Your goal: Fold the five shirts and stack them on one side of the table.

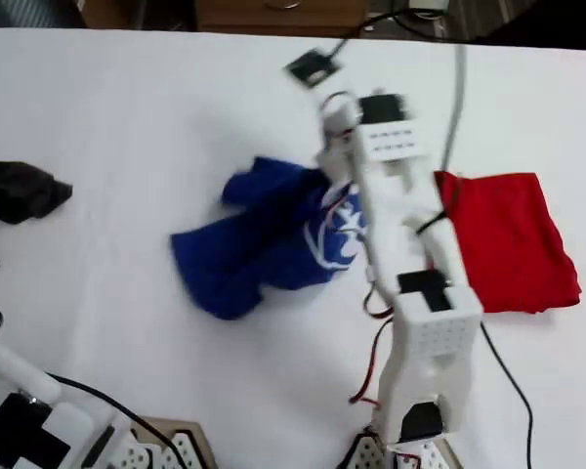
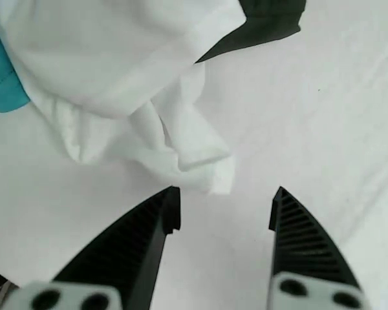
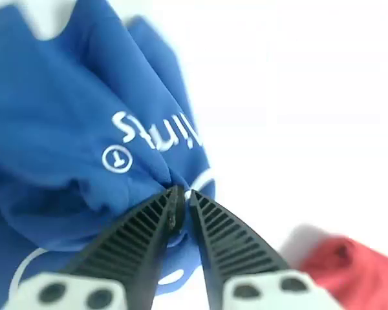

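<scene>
The light is bright and even, and it seems to come from above. The white table (image 1: 127, 117) is nearly washed out in the high view, and in the right wrist view it glares to pure white beyond the blue shirt (image 3: 64, 129). Shadows are soft: a faint one lies under the white shirt (image 2: 116, 84), a pale grey one beside the red shirt (image 3: 349, 268).

blue cloth shirt with white print (image 1: 273, 239) all bunched up mid-table, red cloth shirt (image 1: 508, 239) folded flat on the right side, black shirt (image 1: 20, 189) heaped at left edge, rumpled white shirt (image 2: 116, 77) over a teal shirt (image 2: 0, 71)
</scene>
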